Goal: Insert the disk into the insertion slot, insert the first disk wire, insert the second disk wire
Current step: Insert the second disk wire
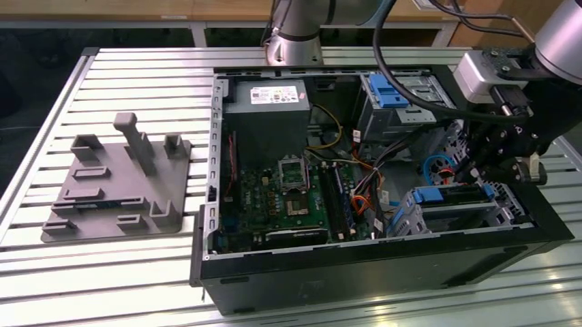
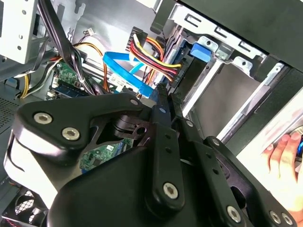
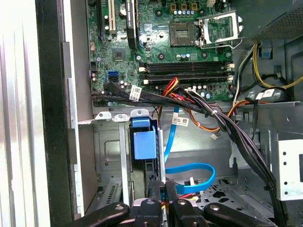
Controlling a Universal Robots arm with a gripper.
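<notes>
The disk [image 1: 452, 195], in its blue carrier [image 3: 143, 142], sits inside the insertion slot [image 1: 509, 208], a silver cage at the case's near corner on the exterior view's right. My gripper [image 1: 468, 178] reaches down behind it. In both wrist views the black fingers [image 2: 163, 118] stand pressed together at the disk's rear end, gripper [image 3: 163, 187] shut. A disk wire of red, yellow and black strands [image 2: 156, 56] runs right up to the tips, and they seem to pinch its plug. A flat blue disk wire [image 3: 189, 170] loops just beside them.
The open case holds a motherboard [image 1: 282, 197], a power supply [image 1: 268, 102] and a taller bay with a blue latch [image 1: 386, 88]. Black cable bundles [image 3: 227, 127] cross near the cage. A grey fixture [image 1: 118, 184] lies on the slatted table. A person's hand [image 2: 284, 151] shows beyond the case.
</notes>
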